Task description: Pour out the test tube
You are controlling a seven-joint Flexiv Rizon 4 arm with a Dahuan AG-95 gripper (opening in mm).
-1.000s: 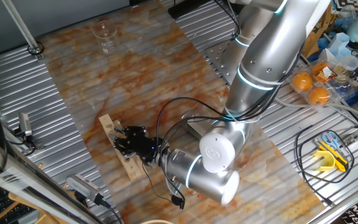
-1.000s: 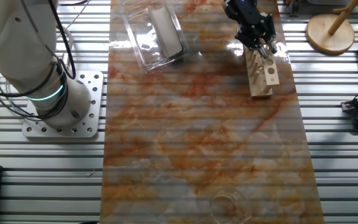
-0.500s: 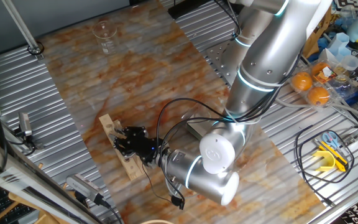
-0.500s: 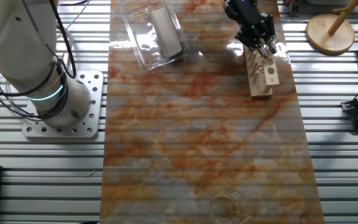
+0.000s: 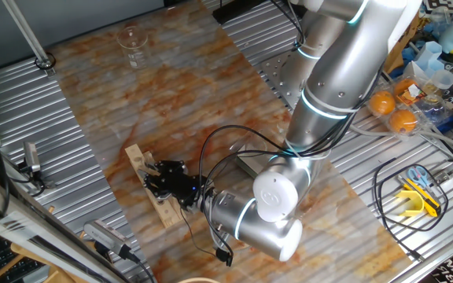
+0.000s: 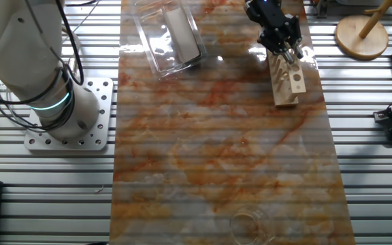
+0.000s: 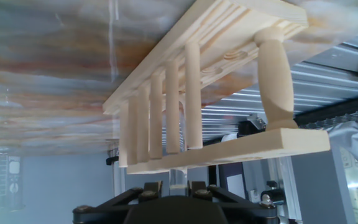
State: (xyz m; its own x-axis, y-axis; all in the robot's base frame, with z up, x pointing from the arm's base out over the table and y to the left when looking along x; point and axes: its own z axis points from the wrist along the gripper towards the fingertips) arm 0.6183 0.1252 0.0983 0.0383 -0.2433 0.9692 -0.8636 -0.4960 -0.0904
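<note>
Test tube [image 7: 178,177], clear glass, is standing in the wooden rack [image 6: 286,76] near the edge of the marbled mat [image 6: 220,129], with the black gripper [image 6: 282,42] reaching in from the side at the rack's middle and its fingers closing on the tube's top in the hand view. Gripper and rack are showing no visible shift from the earlier frames; only the arm's upper body [image 5: 344,71] is leaning very slightly. Glass beaker [image 5: 132,38] is resting well apart at the mat's far end.

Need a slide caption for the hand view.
Gripper at the wooden test tube rack, glass test tube between its fingers.
</note>
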